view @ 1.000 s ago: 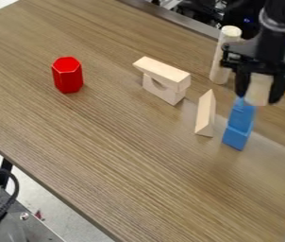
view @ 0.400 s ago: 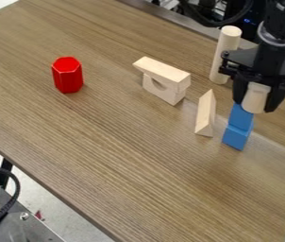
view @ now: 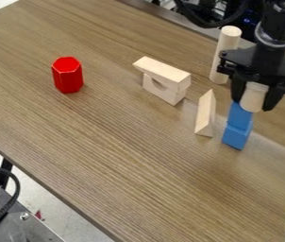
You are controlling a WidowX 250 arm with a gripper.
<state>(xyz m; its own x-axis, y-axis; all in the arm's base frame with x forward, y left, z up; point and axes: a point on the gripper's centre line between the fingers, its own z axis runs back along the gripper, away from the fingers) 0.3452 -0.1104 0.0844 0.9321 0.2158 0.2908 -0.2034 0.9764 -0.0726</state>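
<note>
- End effector [view: 253, 102]: pinching the short wooden cylinder [view: 254, 96], one finger either side. Cylinder roughly upright, right above/behind the blue block [view: 236, 136]; can't tell if they touch.
- Slip risk: curved sides, so likely thin contact lines on the fingers. A bump from below could tilt or twist the cylinder in the grip.
- Blue block looks tall, narrow and stepped; can't tell if it's one piece or two. Pushing down off-centre could tip it or shear the upper part off.
- Opening unevenly is a risk too: one finger dragging would take the cylinder sideways, and round stock rolls once it's down on the bench [view: 107, 156].
- Tall wooden cylinder [view: 224, 56] stands close to the gripper bracket in view. Depth unclear, but a sideways swing could knock it over.
- Triangular wooden prism [view: 205, 114] sits just beside the blue block; if the block topples that way, it gets hit.
- Wooden plank [view: 163, 70] rests on the arch block [view: 170, 96] with an end overhanging. Low sweep would knock it off.
- Red hexagonal prism [view: 68, 78] is well apart, low risk.
</note>
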